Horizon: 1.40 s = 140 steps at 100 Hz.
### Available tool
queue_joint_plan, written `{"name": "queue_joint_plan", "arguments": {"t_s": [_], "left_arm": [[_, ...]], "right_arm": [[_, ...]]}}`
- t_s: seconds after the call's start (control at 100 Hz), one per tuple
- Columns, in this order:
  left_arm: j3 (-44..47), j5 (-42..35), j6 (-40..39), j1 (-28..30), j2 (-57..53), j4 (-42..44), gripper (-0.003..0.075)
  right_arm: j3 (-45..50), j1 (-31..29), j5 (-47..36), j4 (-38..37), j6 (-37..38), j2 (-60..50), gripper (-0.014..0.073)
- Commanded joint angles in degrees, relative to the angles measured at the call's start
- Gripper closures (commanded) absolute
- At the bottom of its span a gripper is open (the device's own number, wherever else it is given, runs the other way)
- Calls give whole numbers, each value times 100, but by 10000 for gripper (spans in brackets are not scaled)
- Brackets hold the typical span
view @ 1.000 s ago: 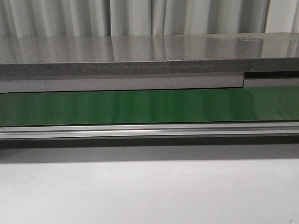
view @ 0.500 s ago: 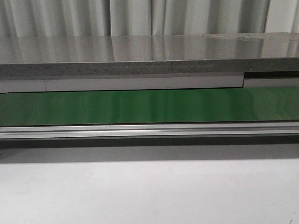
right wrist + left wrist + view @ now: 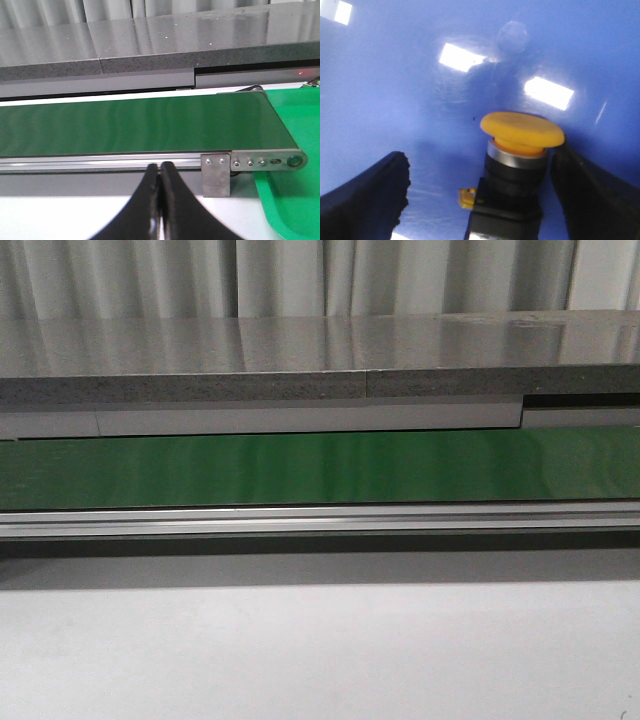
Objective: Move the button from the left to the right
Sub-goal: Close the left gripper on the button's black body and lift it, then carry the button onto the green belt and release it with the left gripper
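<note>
Left wrist view shows the button [image 3: 520, 150] lying on its side between my left claw's [image 3: 480, 195] spread-apart fingers, touching one finger and clear of the other.

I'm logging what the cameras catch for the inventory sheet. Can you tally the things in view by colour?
Yellow: 1, the button cap
Green: 2, the belt and the tray
Blue: 1, the surface under the button
Black: 2, left hand and right hand
Total: 6

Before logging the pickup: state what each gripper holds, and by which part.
Nothing is clamped yet. The left gripper is open, its jaws on either side of the button, one close against the yellow cap, the other well clear. The right gripper is shut on nothing.
</note>
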Motion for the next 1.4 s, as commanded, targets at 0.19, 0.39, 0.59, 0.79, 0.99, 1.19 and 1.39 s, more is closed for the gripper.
{"name": "queue_joint_plan", "arguments": {"t_s": [0.19,0.39,0.59,0.79,0.99,1.19,1.39], "left_arm": [[-76,16,-12,-18,-150,-77,431],[-88,39,-12,-18,-150,-77,575],[-310,276,-12,-18,-201,-77,606],[-680,391,-12,-18,-622,-77,606],[-938,692,55,-101,-1099,-345,606],[-964,1109,573,-434,-1240,-730,606],[-964,1170,709,-859,-1240,-730,606]], "right_arm": [[-88,3,-438,0,-29,-113,661],[-88,3,-438,0,-29,-113,661],[-88,3,-438,0,-29,-113,661],[-88,3,-438,0,-29,-113,661],[-88,3,-438,0,-29,-113,661],[-88,3,-438,0,-29,-113,661],[-88,3,-438,0,-29,-113,661]]}}
